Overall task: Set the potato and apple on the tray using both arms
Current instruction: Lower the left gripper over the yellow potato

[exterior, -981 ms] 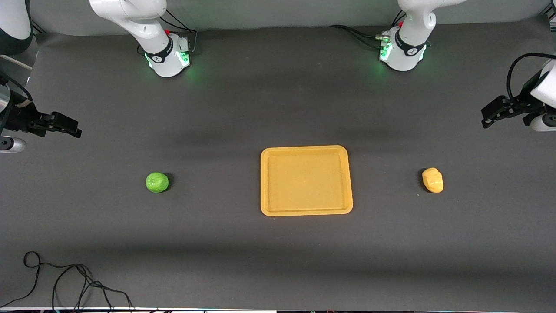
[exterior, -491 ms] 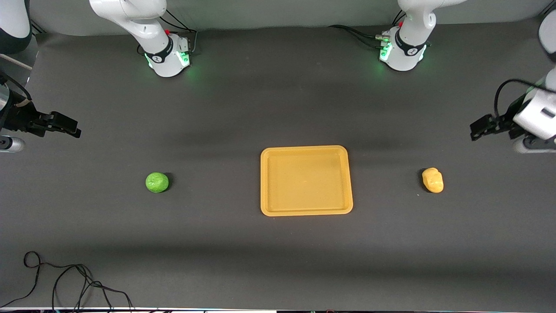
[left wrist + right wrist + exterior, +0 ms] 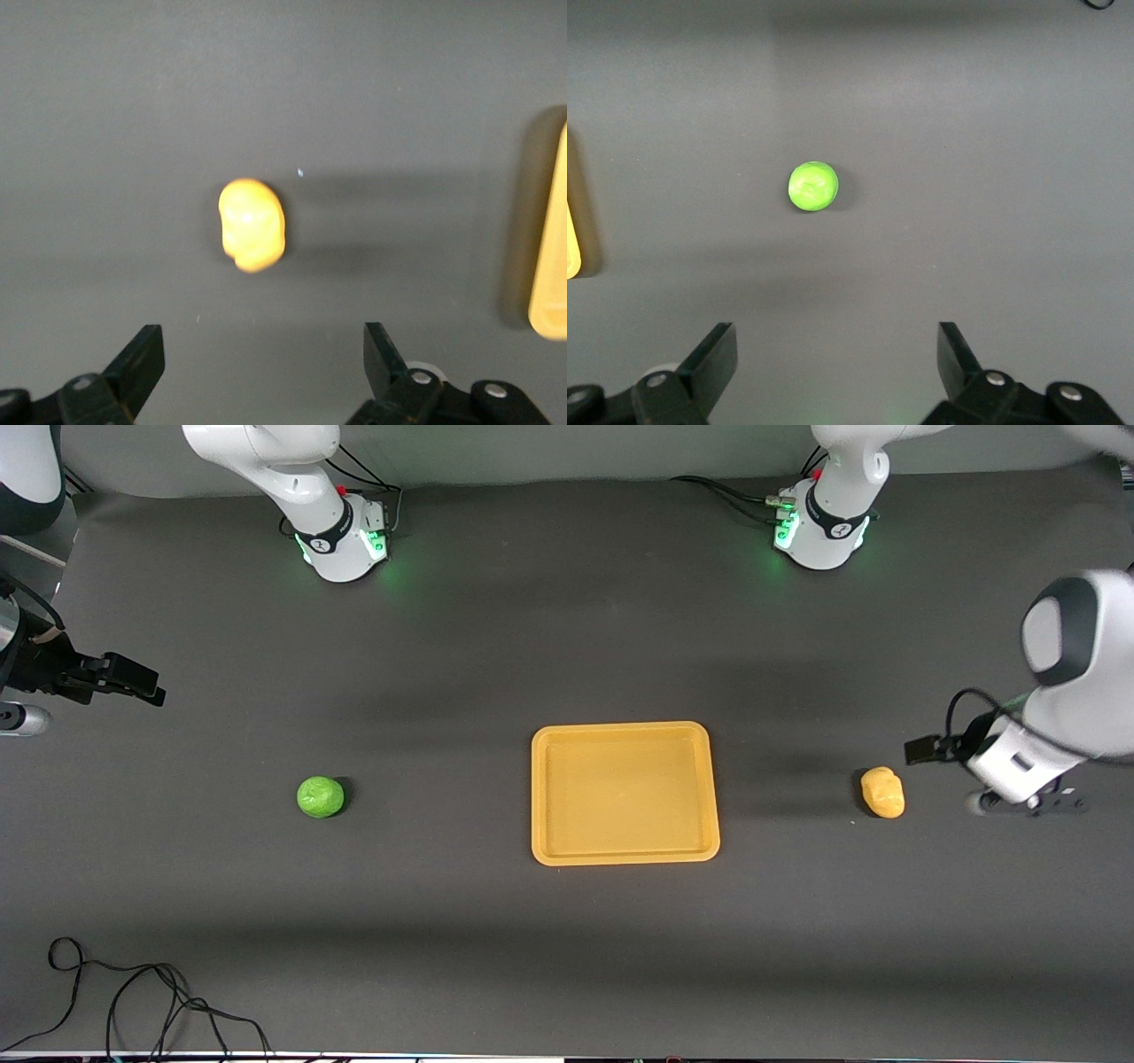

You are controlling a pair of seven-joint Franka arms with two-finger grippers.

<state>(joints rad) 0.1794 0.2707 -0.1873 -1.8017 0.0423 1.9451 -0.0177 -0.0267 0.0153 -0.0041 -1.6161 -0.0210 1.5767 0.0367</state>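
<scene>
The yellow-tan potato (image 3: 882, 792) lies on the dark table toward the left arm's end. The green apple (image 3: 320, 796) lies toward the right arm's end. The orange-yellow tray (image 3: 625, 731) lies empty between them. My left gripper (image 3: 921, 750) hangs well above the table, near the potato, and is open and empty. In the left wrist view the potato (image 3: 252, 225) lies ahead of the open left gripper (image 3: 264, 350), with the tray's edge (image 3: 554, 266) at the side. My right gripper (image 3: 146, 688) waits open, up over the table's end. The right wrist view shows the apple (image 3: 813, 186) ahead of the right gripper (image 3: 837, 345).
A loose black cable (image 3: 133, 1001) lies at the table's near corner at the right arm's end. The two green-lit arm bases (image 3: 341, 540) (image 3: 819, 527) stand along the table's edge farthest from the front camera.
My left arm has swung in from the table's end and come partway down toward the potato. The right arm, the potato, the apple and the tray have not moved.
</scene>
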